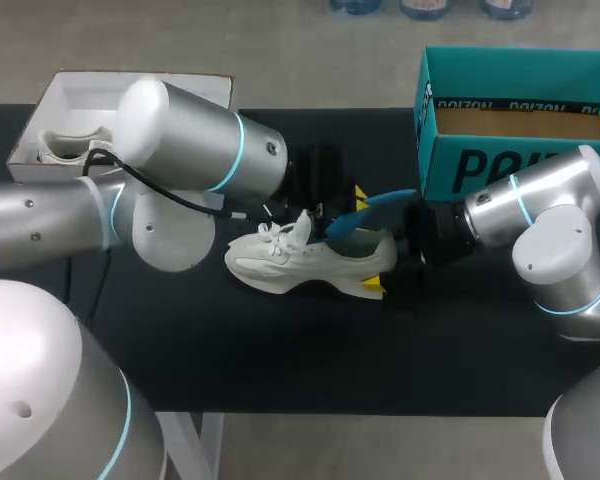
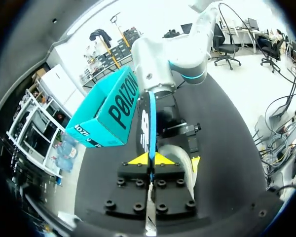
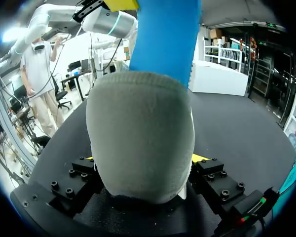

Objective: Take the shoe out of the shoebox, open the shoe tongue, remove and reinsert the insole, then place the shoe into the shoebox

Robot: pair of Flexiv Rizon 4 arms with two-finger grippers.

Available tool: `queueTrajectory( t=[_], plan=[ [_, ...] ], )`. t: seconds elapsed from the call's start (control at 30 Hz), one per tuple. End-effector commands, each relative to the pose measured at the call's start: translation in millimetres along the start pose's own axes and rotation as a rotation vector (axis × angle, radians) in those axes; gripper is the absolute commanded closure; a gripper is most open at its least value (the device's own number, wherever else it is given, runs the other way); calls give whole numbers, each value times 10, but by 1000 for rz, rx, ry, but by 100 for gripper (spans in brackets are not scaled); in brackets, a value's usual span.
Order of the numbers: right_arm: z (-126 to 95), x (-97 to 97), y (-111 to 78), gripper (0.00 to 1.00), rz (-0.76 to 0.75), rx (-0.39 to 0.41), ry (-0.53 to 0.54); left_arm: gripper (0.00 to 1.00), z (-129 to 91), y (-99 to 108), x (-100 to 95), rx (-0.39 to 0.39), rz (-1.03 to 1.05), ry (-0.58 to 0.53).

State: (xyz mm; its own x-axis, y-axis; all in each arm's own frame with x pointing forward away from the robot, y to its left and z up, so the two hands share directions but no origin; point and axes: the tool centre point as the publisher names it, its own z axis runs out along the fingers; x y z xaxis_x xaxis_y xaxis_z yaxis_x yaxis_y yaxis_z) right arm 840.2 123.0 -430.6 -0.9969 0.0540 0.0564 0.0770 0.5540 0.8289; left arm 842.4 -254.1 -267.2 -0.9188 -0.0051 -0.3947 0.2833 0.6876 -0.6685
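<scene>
Shoe (image 1: 300,265) heel clamped btwn my R jaws; L jaws pinch blue insole (image 1: 375,208) above collar. Shoe sits mid bench (image 1: 280,360), well off front edge; shoebox (image 1: 470,165) near, back-right.

Left arm (image 1: 185,140) comes in from left, reaching to worktop middle; left end effector (image 2: 151,159) fingers nearly together, pinching insole (image 2: 152,123). Right arm (image 1: 540,215) bent low; right end effector (image 3: 143,160) apparently clamps heel of shoe (image 3: 140,128), fingertips mostly hidden.

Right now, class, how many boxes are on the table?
2. The teal shoebox stands open at the table's back right; the white box sits at its back left, partly behind my left arm, which could hide more.
</scene>
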Motion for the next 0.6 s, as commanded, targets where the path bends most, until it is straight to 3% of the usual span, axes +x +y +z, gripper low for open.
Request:
queueTrajectory(
  t=[0.03, 0.07, 0.6],
  plan=[
    [50, 6, -36, 100, 0, 3, -1, 100, 14, -261, -108, 107, 46, 75],
    [50, 6, -36, 100, 0, 3, -1, 100, -14, -339, -119, 119, 64, 91],
    [50, 6, -36, 100, 0, 3, -1, 100, -14, -339, -119, 119, 64, 91]
  ],
)
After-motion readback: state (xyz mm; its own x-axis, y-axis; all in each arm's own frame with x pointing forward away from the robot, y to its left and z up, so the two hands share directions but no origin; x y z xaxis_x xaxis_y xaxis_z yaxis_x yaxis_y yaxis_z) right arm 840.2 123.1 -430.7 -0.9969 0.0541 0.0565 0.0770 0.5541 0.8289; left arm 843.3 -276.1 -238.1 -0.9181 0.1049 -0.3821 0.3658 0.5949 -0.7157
